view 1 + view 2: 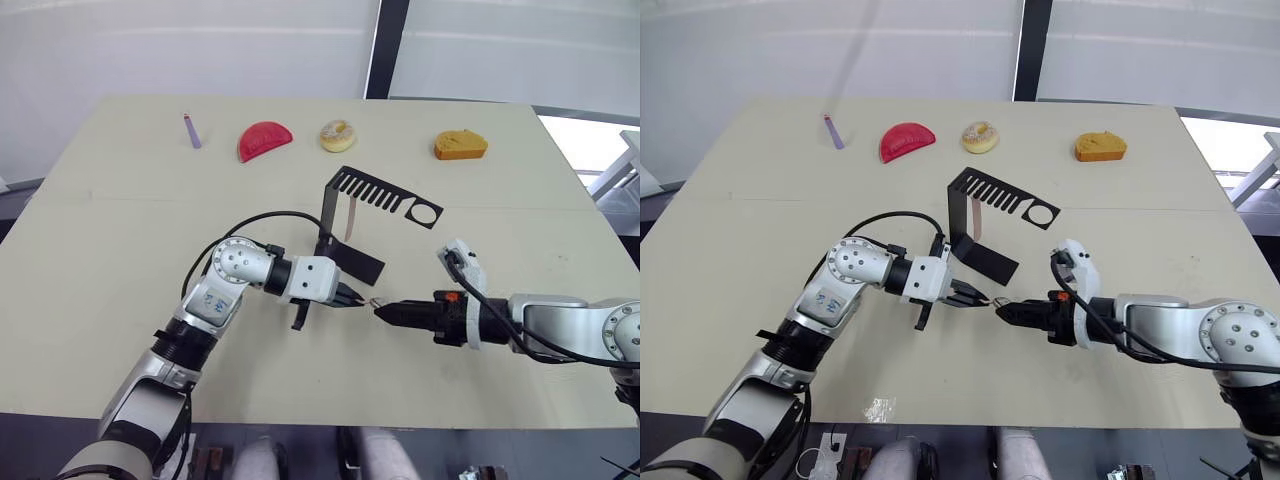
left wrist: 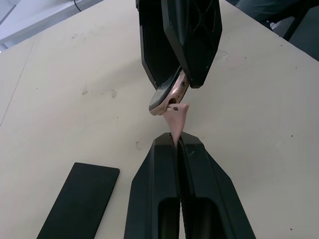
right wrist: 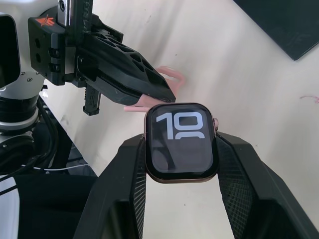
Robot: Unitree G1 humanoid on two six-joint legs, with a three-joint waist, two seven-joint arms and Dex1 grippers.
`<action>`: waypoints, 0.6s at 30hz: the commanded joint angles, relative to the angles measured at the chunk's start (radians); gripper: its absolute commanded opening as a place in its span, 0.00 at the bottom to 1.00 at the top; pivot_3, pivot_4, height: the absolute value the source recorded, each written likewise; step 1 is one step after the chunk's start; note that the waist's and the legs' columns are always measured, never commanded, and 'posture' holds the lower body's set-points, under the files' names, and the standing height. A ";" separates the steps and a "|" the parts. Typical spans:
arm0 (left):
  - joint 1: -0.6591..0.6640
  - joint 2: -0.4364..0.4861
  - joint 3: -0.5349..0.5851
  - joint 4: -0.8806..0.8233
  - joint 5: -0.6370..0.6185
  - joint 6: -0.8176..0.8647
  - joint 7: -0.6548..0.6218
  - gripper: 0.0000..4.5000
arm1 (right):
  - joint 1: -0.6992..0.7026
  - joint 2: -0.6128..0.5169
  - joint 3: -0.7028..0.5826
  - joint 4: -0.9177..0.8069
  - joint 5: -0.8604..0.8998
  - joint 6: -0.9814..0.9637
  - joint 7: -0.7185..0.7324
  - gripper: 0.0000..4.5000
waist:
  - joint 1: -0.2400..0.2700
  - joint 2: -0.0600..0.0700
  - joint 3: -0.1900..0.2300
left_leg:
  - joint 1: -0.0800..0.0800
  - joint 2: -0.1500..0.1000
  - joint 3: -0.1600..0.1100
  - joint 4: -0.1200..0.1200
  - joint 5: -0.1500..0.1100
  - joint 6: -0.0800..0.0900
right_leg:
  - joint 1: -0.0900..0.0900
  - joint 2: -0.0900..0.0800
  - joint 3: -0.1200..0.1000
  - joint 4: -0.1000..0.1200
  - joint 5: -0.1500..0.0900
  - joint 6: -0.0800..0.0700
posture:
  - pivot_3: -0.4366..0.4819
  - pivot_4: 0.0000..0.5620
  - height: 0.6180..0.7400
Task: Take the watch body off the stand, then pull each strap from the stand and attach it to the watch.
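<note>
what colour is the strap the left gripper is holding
Pale pink; the strap shows best in the left wrist view, pinched in the left gripper.

On the pale table (image 1: 120, 250), the black stand (image 1: 352, 215) sits near the centre, its slotted top arm with a round hole reaching toward the robot's right, and one pink strap (image 1: 350, 218) hanging beneath that arm. In front of the stand, the left gripper (image 1: 352, 298) and the right gripper (image 1: 384, 311) meet tip to tip, with a small pale object (image 1: 374, 302), too small to identify, between them. Along the far edge lie a purple stick (image 1: 192, 131), a red half-round piece (image 1: 264, 139), a doughnut (image 1: 338, 135) and an orange piece (image 1: 460, 146).
</note>
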 commanded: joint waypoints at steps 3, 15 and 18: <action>-0.028 -0.034 -0.015 -0.059 -0.008 0.000 0.020 0.00 | -0.019 -0.002 0.008 -0.059 0.005 0.000 0.014 0.34 | 0.000 0.000 0.000 | 0.000 0.000 0.000 0.000 0.000 0.000 | 0.000 0.000 0.000 0.000 0.000 0.000 | 0.48 0.27 0.98; -0.031 -0.052 -0.021 -0.047 0.009 0.003 0.039 0.00 | -0.028 0.016 0.011 -0.070 -0.022 -0.008 0.022 0.34 | 0.000 0.000 0.000 | 0.000 0.000 0.000 0.000 0.000 0.000 | 0.000 0.000 0.000 0.000 0.000 0.000 | 0.48 0.27 0.98; -0.034 -0.060 -0.021 -0.044 0.014 0.006 0.044 0.00 | -0.033 0.014 0.012 -0.072 -0.030 -0.004 0.022 0.34 | 0.000 0.000 0.000 | 0.000 0.000 0.000 0.000 0.000 0.000 | 0.000 0.000 0.000 0.000 0.000 0.000 | 0.48 0.27 0.98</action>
